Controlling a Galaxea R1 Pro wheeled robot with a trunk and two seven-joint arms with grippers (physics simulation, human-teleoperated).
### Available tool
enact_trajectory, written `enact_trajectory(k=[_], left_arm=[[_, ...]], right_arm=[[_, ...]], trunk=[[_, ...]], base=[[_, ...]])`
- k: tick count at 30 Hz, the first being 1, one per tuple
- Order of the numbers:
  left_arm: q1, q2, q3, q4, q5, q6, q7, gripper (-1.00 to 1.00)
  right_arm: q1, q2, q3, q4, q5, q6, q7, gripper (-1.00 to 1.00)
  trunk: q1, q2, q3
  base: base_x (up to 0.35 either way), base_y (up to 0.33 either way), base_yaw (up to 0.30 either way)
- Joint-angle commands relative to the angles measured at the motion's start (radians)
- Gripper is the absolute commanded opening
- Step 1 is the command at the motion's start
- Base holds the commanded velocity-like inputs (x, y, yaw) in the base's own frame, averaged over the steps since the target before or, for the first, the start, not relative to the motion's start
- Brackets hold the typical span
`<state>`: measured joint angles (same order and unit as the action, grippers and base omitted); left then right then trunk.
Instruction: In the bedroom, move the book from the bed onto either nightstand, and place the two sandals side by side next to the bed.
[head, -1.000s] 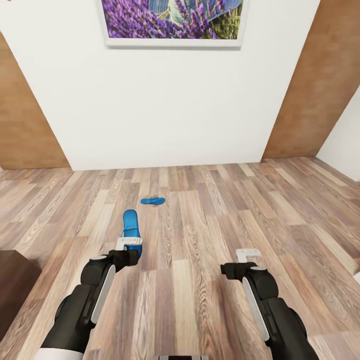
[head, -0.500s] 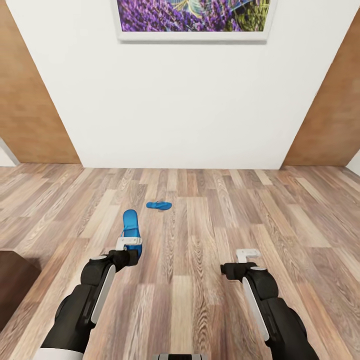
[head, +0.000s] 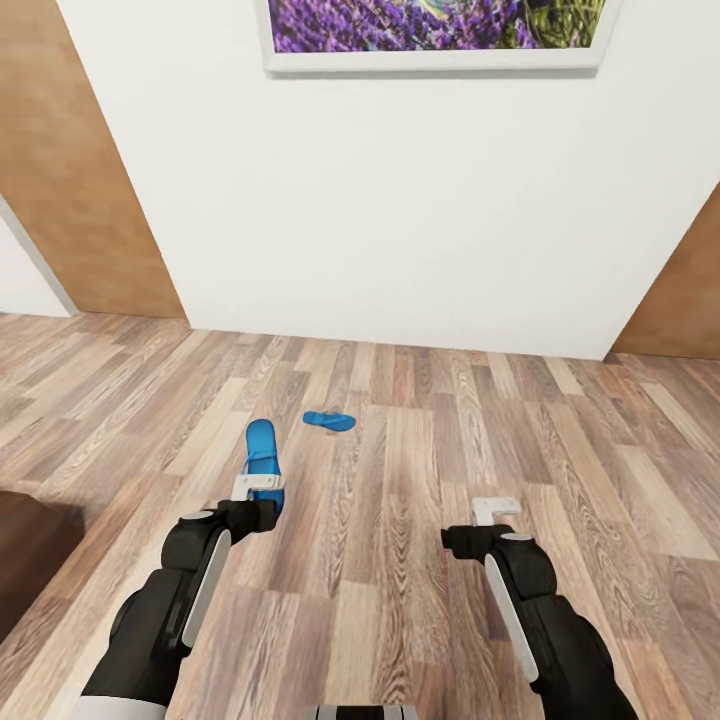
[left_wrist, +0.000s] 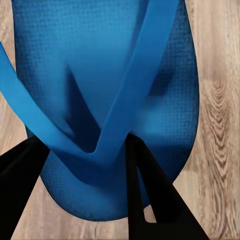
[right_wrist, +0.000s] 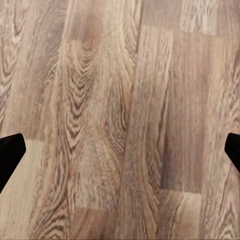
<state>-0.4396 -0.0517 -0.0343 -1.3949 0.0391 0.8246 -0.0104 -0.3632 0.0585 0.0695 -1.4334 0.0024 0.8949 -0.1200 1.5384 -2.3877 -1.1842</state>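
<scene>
Your left gripper (head: 262, 487) pinches one sandal (head: 262, 452); carry it level toward the other sandal (head: 329, 420) at frame centre, right gripper (head: 495, 510) spread and empty.

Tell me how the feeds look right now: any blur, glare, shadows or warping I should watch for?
Head view: sharp, even flat light, no glare; wall edges lean with wide-angle distortion. Left wrist view: the held sandal is very close and slightly soft, its strap casting a dark shadow on the sole. Right wrist view: floor grain crisp, evenly lit, dark fingertips at the edges.
</scene>
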Motion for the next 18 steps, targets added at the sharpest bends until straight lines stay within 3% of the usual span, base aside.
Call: enact_trajectory(k=[1,18], left_arm=[[-0.001,0.000,0.001,-0.001,0.004,0.005,0.000,-1.00],[-0.001,0.000,0.001,-0.001,0.003,0.005,0.000,-1.00]], right_arm=[[0.000,0.000,0.001,-0.001,0.000,0.005,-0.004,1.00],[0.000,0.000,0.001,0.001,0.001,0.005,-0.004,1.00]], trunk=[[0.000,0.000,-0.002],[0.000,0.000,-0.014]], base=[[0.253,-0.246,0.236],[0.262,-0.230,0.237]])
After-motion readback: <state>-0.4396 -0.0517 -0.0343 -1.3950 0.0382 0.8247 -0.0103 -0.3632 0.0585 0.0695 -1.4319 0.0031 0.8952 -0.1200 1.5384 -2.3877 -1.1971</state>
